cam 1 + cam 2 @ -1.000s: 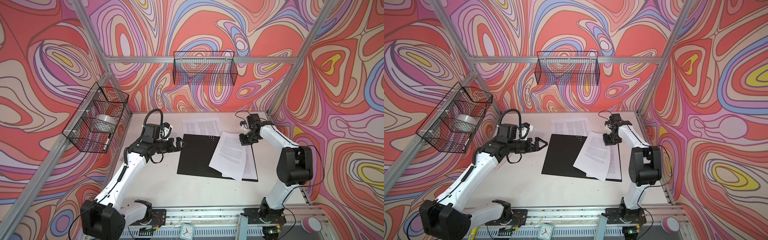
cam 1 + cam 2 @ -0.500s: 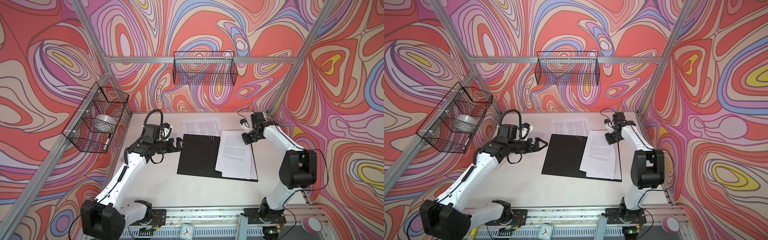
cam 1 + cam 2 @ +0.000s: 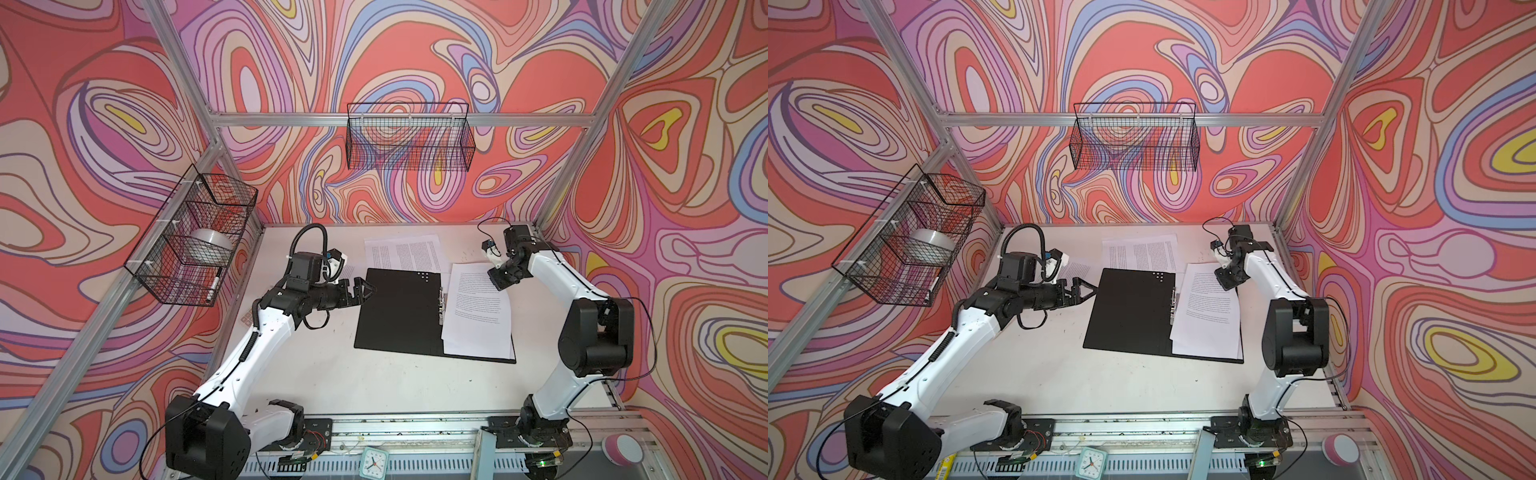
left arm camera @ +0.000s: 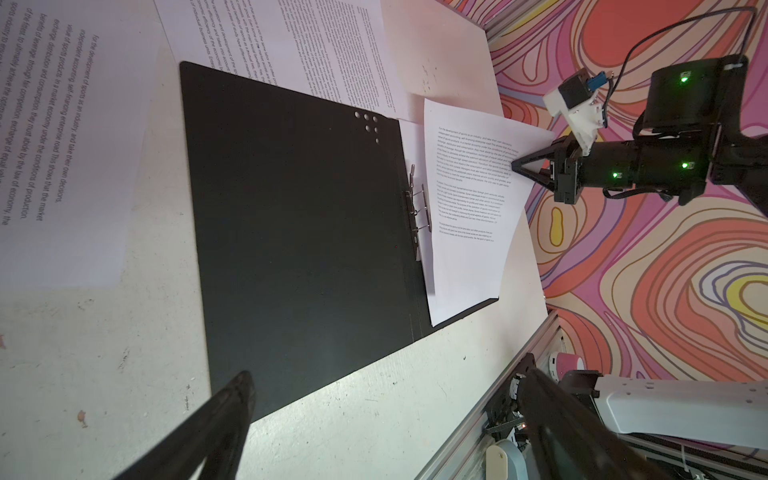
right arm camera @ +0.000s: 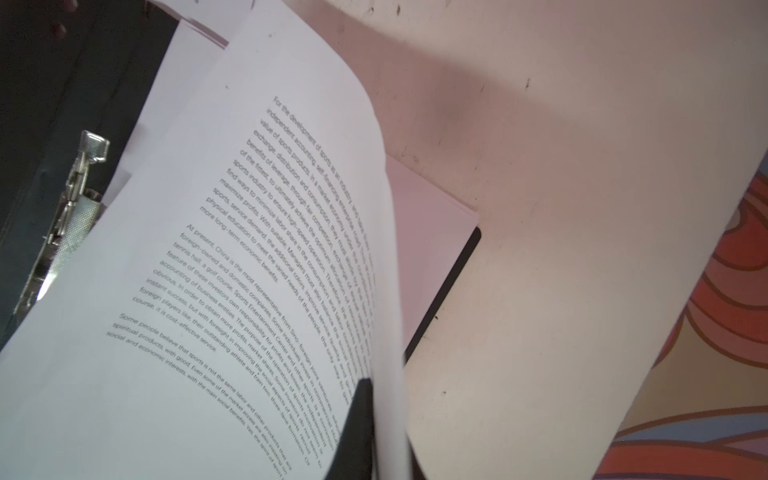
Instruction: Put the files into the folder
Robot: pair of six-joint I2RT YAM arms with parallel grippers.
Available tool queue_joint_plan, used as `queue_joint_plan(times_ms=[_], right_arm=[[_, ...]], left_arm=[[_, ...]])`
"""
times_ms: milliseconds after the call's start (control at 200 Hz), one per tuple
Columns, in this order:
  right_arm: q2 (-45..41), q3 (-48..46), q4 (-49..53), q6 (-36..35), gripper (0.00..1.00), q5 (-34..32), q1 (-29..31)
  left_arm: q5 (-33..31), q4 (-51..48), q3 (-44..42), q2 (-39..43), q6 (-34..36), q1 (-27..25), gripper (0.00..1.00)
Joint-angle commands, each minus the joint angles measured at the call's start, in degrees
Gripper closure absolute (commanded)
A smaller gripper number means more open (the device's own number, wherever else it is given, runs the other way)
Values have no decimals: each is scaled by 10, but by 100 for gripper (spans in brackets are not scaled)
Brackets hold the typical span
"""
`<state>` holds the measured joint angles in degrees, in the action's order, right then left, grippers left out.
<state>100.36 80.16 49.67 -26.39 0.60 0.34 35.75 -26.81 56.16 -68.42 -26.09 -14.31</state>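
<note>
Walls (image 3: pixel 415 50) swirl in red, pink, lilac and blue; aluminium frame bars (image 3: pixel 291 120) edge them; 2 black wire baskets hang there, back basket (image 3: pixel 409 141) and left basket (image 3: pixel 191 241); white, scuffed counter (image 3: pixel 374 395) below.

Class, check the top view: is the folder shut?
No, the folder lies open, black inside up, with a sheet over one half.
</note>
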Motion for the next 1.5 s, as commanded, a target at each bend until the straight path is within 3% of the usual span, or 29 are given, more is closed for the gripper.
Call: queue_joint_plan(times_ms=[0,275,606,1197,1497], right_arm=[[8,3,-3,-25,100,-23,-6],[8,1,-5,-53,100,-13,-8],[8,-1,-14,-76,100,38,-8],[32,-7,-7,-86,100,68,-8],[44,-2,-3,-53,100,81,-7]], left_arm=[[15,49,-16,24,-8,-3,0],[45,95,-39,34,-18,-4,0],[181,204,-61,24,-75,-3,0],[161,180,-56,21,-63,-4,0],[158,177,-55,19,-63,-4,0]])
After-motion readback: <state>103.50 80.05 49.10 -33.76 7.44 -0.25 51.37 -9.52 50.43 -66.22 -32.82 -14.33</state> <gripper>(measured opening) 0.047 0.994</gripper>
